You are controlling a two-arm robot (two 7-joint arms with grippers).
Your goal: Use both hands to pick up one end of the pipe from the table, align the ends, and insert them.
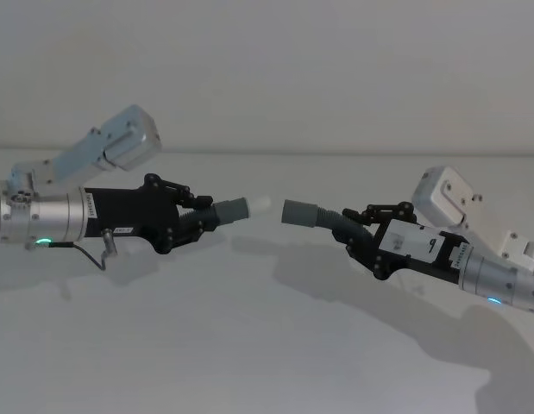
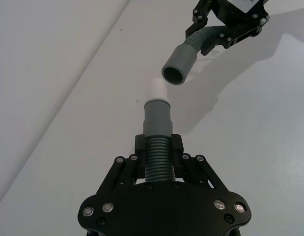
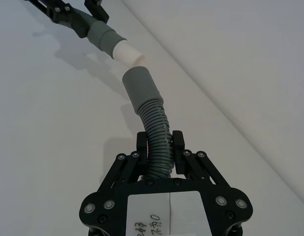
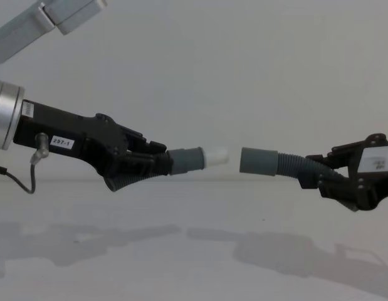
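while both arms hang above the table (image 1: 249, 345), the left gripper (image 1: 191, 220) clamps the ribbed body of the white-tipped hose (image 1: 236, 210), and the right gripper (image 1: 361, 233) clamps the socket hose (image 1: 305, 214); tip and socket face each other, just apart, not quite in line.

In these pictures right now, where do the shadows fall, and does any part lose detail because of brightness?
Head view: soft grey shadows lie on the table under both arms. Chest view: the same shadows show faint below the left gripper and right gripper. Left wrist view: the whitish tip nearly melts into the bright table, while the socket stays clear.
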